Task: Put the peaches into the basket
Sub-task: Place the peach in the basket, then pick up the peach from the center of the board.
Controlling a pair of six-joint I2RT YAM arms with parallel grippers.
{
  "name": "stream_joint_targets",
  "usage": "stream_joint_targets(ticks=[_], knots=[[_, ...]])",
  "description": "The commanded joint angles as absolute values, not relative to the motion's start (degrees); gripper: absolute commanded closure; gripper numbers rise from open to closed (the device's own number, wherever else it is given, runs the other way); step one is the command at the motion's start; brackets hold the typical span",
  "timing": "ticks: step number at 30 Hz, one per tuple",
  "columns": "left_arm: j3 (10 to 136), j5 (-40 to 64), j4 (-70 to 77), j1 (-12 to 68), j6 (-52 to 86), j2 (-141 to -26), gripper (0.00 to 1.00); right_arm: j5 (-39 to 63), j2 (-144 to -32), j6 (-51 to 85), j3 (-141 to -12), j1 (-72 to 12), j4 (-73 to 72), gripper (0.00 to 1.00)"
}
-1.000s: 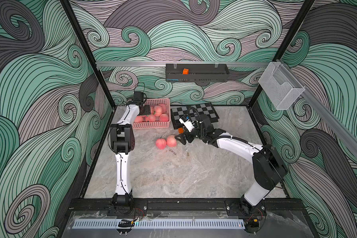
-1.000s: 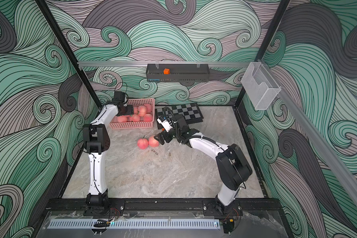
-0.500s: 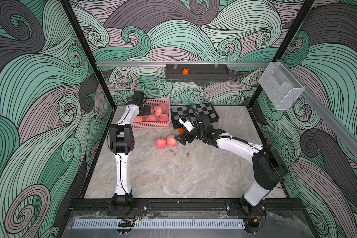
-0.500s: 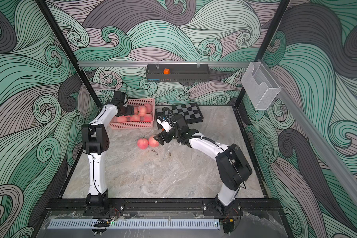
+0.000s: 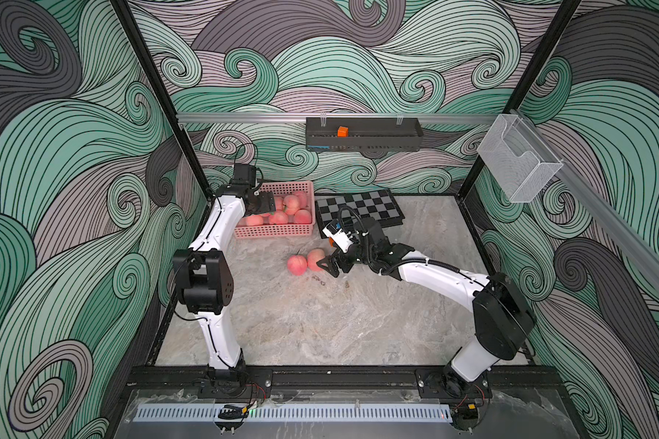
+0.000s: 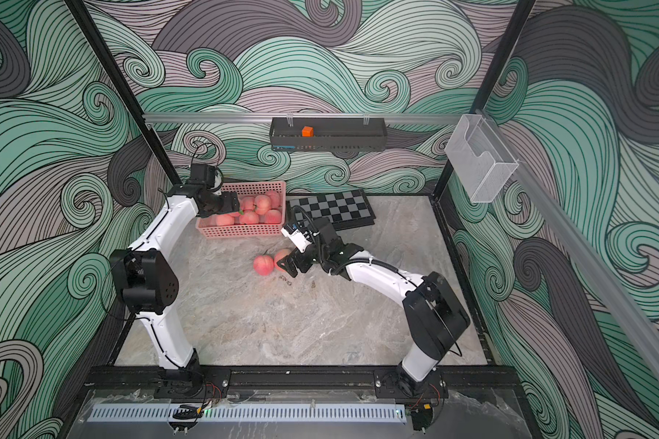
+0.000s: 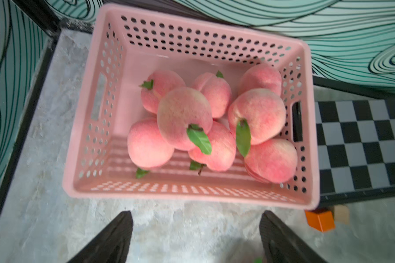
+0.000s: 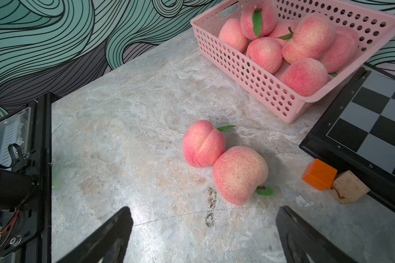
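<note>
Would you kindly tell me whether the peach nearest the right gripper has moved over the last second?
No. The peach still lies against its neighbour, same gap from the basket.

Basket point(image 7: 192, 195): pink moulded plastic, smooth with a soft satin finish, walls punched with round holes; peaches point(image 7: 184, 116): matt, velvety-looking speckled skin with smooth green leaves. Worktop point(image 8: 128, 127): grey marbled stone-look surface, smooth, faintly glossy where light catches it, with a few dark scuffs; chessboard point(image 8: 374, 127): smooth black frame, satin grey and black squares. Orange cube point(image 8: 319, 174): smooth matt faces; pale block point(image 8: 349, 190): bare wood look, stained; fingers point(image 8: 105, 241): black matt plastic; wall rail point(image 5: 244, 117): brushed metal; mesh holder point(image 5: 518, 167): fine wire mesh.
</note>
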State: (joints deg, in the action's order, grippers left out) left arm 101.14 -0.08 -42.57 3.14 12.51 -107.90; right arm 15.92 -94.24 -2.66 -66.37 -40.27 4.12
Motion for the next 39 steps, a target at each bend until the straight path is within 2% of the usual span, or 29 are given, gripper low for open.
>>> stream_joint_targets(ticks=[1,14,20,27,39], knots=[[96.3,4.5,-47.2,5.6,14.1,-101.9,0.11,14.1,-91.7,-3.0,-67.5,-41.5,6.7,0.01],[72.0,16.3,-47.8,13.4,19.2,-79.0,0.09,12.5,-95.1,-4.3,-70.7,-42.0,10.4,0.01],[67.0,19.7,-48.2,14.2,21.0,-73.3,0.09,13.0,-100.3,-6.4,-74.8,-41.5,11.2,0.01],[64.6,21.8,-48.3,14.4,21.6,-69.9,0.09,15.7,-106.7,-6.8,-79.1,-39.3,11.1,0.01],[63.8,26.0,-44.0,14.2,23.5,-70.9,0.09,18.3,-115.8,-7.8,-83.9,-37.7,10.8,0.01]])
